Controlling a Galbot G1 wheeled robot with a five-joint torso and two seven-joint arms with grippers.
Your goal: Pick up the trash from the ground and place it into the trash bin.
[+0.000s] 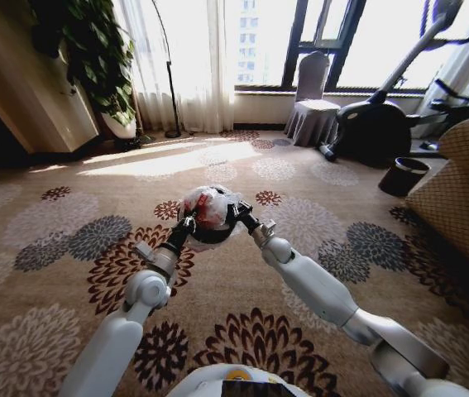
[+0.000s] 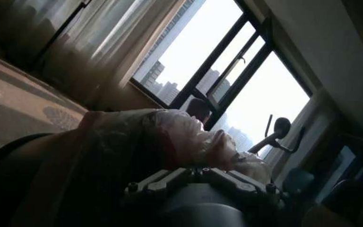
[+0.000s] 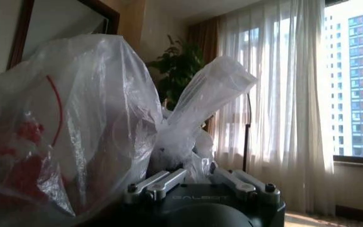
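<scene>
**Both arms hold the lined bin in the middle of the frame**

In the head view the two arms come together in the centre of the picture, a little above the middle. Between them is the small round black trash bin with a crinkly whitish plastic bag liner (image 1: pixel 210 217). The left end effector (image 1: pixel 186 223) is at the left side of its rim and the right end effector (image 1: pixel 243 217) is at the right side. Red scraps of trash (image 1: pixel 215 202) show through the bag at the top of the bin.

In the right wrist view, the bag liner (image 3: pixel 99 123) rises just in front of the right end effector (image 3: pixel 197 182), and its fingers (image 3: pixel 159 182) seem to be closed on a fold of the plastic. In the left wrist view, the left end effector (image 2: pixel 197 177) is pressed against the bin and the liner (image 2: pixel 188 139); I cannot tell if its fingers are apart or together.

My judgement: the collecting step looks finished or nearly so, because no loose wrapper shows on the patterned carpet (image 1: pixel 69 248) around the arms. The next move calls for both arms to act together and keep the bin level, since the thin liner can slip or tear.

A bare dark bucket (image 1: pixel 403 175) stands at the right side of the frame, well apart.
</scene>
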